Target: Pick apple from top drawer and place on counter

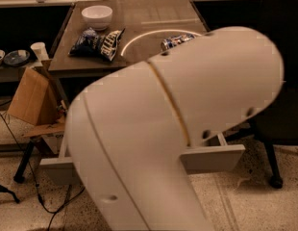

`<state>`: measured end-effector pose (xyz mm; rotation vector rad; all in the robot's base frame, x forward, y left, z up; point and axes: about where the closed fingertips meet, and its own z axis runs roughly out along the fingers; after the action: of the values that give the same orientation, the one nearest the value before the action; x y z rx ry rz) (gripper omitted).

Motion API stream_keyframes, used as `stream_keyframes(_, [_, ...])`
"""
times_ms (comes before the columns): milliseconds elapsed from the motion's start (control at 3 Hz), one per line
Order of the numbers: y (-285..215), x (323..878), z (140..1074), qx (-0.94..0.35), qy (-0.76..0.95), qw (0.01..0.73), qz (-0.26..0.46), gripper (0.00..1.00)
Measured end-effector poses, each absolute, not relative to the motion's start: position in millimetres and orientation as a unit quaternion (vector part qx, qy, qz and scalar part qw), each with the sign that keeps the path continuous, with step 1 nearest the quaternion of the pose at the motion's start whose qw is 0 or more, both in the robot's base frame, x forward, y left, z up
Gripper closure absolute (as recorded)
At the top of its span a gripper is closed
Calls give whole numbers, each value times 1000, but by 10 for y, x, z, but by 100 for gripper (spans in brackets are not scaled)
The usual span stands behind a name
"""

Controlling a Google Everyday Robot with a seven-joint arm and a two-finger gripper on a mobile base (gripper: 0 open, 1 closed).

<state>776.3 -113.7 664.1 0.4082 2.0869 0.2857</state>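
Counter [154,25] behind, top drawer [212,158] open, white arm [158,129] blocking jaws, grip state and apple unseen.

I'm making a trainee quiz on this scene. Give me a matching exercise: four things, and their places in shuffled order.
1. round white bowl
2. blue soda can
3. brown cardboard box
4. black office chair

A. left of and below the grey-brown counter
B. counter's far left corner
C. right edge of view
D. on the counter, partly behind the white robot arm

Pairs: 1-B, 2-D, 3-A, 4-C. The tool is not in view.
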Motion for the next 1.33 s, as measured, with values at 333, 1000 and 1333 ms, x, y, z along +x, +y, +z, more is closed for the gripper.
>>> stream_keyframes(333, [-986,7747,6748,139,846,490,156,0])
stream_keyframes(1000, [-1045,7833,6887,116,829,521,166,0])
stream_keyframes(1333, [-1169,7924,6870,113,827,530,150,0])
